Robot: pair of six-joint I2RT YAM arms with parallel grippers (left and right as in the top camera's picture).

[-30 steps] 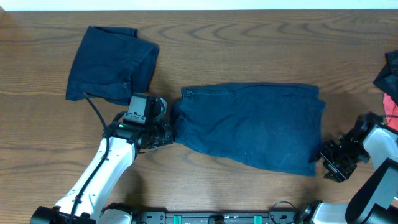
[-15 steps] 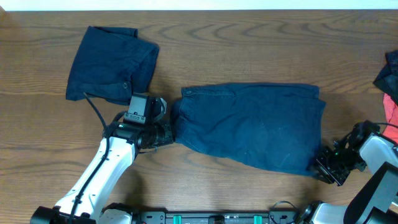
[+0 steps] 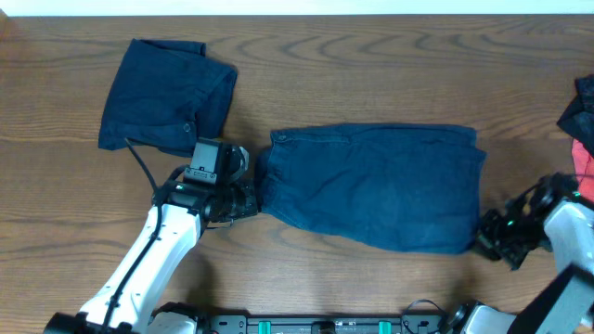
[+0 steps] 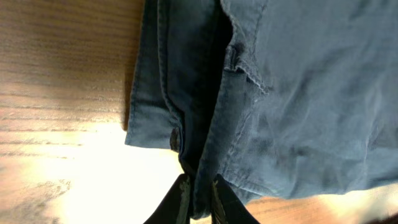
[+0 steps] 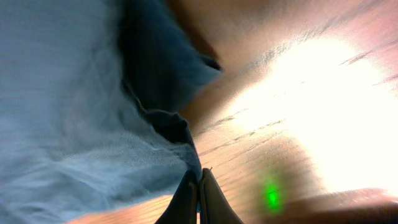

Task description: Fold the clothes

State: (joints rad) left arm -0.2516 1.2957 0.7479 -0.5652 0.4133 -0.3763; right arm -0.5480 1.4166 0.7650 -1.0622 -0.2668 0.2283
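Underneath, wood-grain table point(image 3: 371, 56) bears navy shorts point(image 3: 371, 186).

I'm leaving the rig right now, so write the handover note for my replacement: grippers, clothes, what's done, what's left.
Left gripper: shut on the waistband end of the spread shorts.
Right gripper: shut at the shorts' lower right corner; whether it has caught the hem is unclear.
Clothes: the spread shorts lie flat in the middle. A folded navy piece sits at the far left. A dark piece and a coral-red piece wait at the right edge.
Done: one piece folded.
Left: fold the spread shorts, then the two pieces at the right edge.
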